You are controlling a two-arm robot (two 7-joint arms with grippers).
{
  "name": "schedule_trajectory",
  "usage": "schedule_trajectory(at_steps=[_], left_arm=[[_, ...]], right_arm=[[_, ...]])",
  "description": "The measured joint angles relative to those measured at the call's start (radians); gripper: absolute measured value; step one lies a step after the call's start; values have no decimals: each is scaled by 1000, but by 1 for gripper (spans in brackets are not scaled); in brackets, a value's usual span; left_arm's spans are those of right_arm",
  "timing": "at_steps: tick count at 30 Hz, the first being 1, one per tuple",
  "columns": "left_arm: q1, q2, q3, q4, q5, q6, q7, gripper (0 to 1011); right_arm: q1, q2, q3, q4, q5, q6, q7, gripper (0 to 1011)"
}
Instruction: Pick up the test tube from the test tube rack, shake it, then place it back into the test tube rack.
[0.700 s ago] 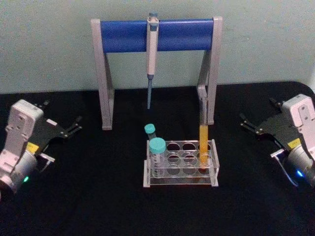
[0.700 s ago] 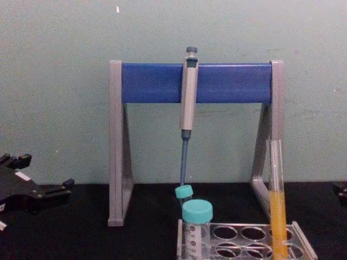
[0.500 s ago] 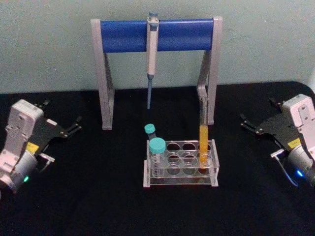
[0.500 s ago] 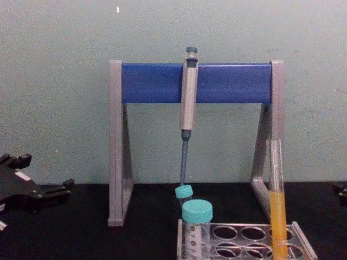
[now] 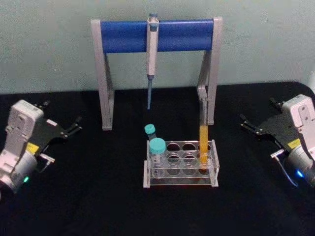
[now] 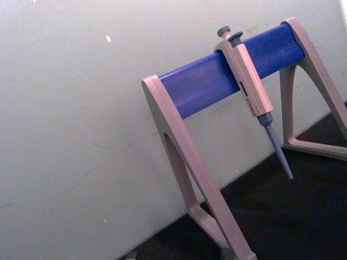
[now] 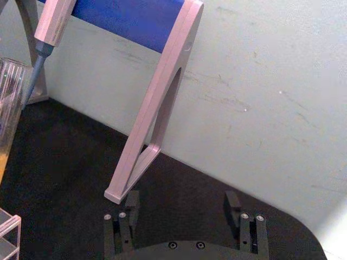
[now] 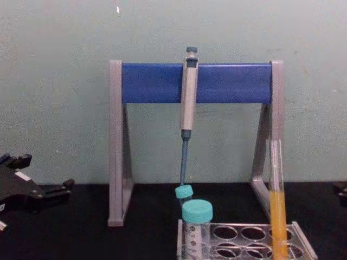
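Note:
The test tube (image 5: 203, 140) stands upright in the right end of the test tube rack (image 5: 183, 178), its lower half orange-yellow; it also appears as test tube (image 8: 277, 208) in the rack (image 8: 244, 234) and as test tube (image 7: 7, 108) at a picture edge. My left gripper (image 5: 62, 114) rests open at the far left of the table, well away from the rack, and appears as the left gripper (image 8: 46, 172). My right gripper (image 5: 257, 110) rests open at the far right, with nothing between its fingers (image 7: 132, 201).
A grey stand with a blue bar (image 5: 157, 35) rises behind the rack, with a pipette (image 5: 151, 59) hanging from it. Two teal-capped tubes (image 5: 157, 147) sit at the rack's left end. Bare black tabletop (image 5: 98, 196) lies between each gripper and the rack.

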Motion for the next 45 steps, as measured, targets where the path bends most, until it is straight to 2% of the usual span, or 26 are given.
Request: schedule_trajectory(at_steps=[45], left_arm=[[0, 0, 0, 0, 0, 0, 0, 1002]], right_arm=[[0, 0, 0, 0, 0, 0, 0, 1000]])
